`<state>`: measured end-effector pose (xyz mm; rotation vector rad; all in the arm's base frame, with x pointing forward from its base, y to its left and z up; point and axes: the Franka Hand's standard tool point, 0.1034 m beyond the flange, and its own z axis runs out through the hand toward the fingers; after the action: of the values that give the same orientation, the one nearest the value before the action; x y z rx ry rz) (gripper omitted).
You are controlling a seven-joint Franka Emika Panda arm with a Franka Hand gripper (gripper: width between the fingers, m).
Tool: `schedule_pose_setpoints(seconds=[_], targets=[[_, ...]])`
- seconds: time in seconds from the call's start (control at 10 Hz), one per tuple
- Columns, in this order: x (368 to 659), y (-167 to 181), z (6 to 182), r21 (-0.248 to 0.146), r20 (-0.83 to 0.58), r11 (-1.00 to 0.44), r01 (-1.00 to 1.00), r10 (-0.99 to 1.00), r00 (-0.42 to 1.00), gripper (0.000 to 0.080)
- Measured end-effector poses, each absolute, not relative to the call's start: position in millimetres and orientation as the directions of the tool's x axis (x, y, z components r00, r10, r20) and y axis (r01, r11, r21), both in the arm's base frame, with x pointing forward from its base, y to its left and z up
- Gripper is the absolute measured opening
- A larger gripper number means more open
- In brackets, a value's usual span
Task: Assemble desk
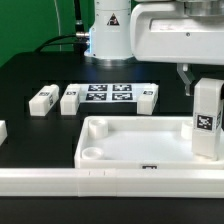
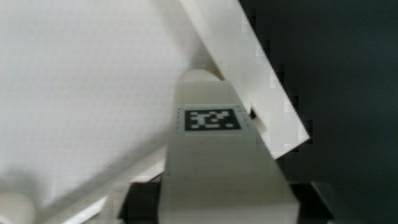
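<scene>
The white desk top (image 1: 120, 145) lies tray-side up near the front, with a round socket showing at its left corner (image 1: 92, 155). My gripper (image 1: 205, 85) is shut on a white block leg (image 1: 207, 118). It holds the leg upright at the top's right end, low over or in the corner; contact is hidden. In the wrist view the tagged leg (image 2: 217, 140) sits between my dark fingers (image 2: 153, 198), over the desk top (image 2: 89, 80). Two loose legs (image 1: 42, 99) (image 1: 70, 99) lie at the back left, and a third (image 1: 148, 97) lies right of the marker board.
The marker board (image 1: 108, 94) lies flat behind the desk top, in front of the arm's base (image 1: 108, 40). A long white rail (image 1: 100, 182) runs along the front edge. A white piece (image 1: 2, 132) is cut off at the exterior view's left.
</scene>
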<state>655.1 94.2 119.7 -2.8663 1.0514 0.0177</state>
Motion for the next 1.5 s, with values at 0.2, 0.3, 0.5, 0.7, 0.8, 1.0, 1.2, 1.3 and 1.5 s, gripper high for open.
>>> schedule_pose_setpoints(seconds=[0.2,0.3,0.5,0.7,0.8,1.0,1.2,1.3,1.5], targets=[[655.5,95.6,119.5,-0.073,-0.049,-0.63,-0.773,-0.772,0.634,0.029],[655.4,96.4,119.3,-0.07,-0.055,-0.567,-0.821,-0.819,0.571,0.029],[655.7,100.0,118.5,-0.077,-0.074,-0.396,-0.915,-0.913,0.401,0.029],[657.3,101.4,118.5,-0.081,-0.084,-0.322,-0.943,-0.941,0.329,0.029],[657.4,102.8,119.1,-0.077,-0.097,-0.27,-0.96,-0.956,0.277,0.029],[657.5,103.2,118.6,-0.079,-0.096,-0.282,-0.956,-0.953,0.289,0.029],[656.2,103.4,117.8,-0.081,-0.087,-0.419,-0.904,-0.901,0.425,0.0587],[655.9,104.7,118.1,-0.077,-0.086,-0.494,-0.866,-0.862,0.499,0.0587],[655.7,104.8,117.3,-0.09,-0.073,-0.627,-0.774,-0.771,0.633,0.0646]])
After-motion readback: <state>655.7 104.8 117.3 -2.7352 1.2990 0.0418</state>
